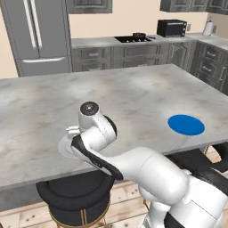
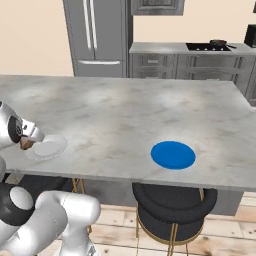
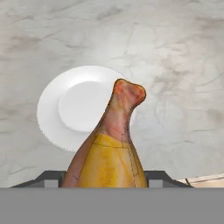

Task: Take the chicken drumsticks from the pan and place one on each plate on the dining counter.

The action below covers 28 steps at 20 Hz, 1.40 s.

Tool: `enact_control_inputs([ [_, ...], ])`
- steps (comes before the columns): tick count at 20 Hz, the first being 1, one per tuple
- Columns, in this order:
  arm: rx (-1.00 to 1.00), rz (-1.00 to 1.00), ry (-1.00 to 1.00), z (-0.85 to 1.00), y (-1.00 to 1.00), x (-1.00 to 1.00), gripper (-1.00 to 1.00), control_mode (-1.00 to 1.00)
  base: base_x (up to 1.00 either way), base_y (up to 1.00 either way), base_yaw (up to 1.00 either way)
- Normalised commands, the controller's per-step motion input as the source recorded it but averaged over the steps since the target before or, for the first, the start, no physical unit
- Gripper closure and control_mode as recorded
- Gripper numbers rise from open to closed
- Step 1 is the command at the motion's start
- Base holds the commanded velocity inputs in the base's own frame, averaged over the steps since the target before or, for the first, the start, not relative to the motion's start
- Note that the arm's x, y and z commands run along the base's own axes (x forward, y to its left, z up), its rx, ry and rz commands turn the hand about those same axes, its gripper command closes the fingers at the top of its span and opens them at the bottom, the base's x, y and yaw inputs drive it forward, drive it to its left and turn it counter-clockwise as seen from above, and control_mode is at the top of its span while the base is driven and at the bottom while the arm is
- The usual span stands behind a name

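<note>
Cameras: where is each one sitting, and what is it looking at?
Left base view: behind the arm's left, facing over the dining counter at the blue plate; the white arm rises bottom right.
Right base view: behind the arm's right, facing the same counter; the arm sits bottom left by the white plate.
Hand view: on the hand, looking down past a held chicken drumstick at the white plate.
Shared: both base views show the blue plate, the fridge and the pan on the far cooktop.
</note>
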Motion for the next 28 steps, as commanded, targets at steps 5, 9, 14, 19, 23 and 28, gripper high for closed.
enact_control_inputs([
  [5,0.05,0.00,-0.01,-0.23,0.27,0.86,1.00,-1.00,0.00,0.00,0.00],
  [9,0.06,0.00,0.17,-0.48,0.01,0.78,1.00,-1.00,0.00,0.00,0.00],
  [14,0.01,-0.01,0.29,-0.62,0.19,0.45,1.00,-1.00,0.00,0.00,0.00],
  [19,0.00,-0.03,0.16,-0.59,0.33,0.29,1.00,-1.00,0.00,0.00,0.00],
  [23,0.00,-0.03,0.08,-0.57,0.35,0.34,1.00,-1.00,0.00,0.00,0.00],
  [28,0.00,-0.05,0.01,-0.28,0.17,0.40,1.00,-1.00,0.00,0.00,0.00],
])
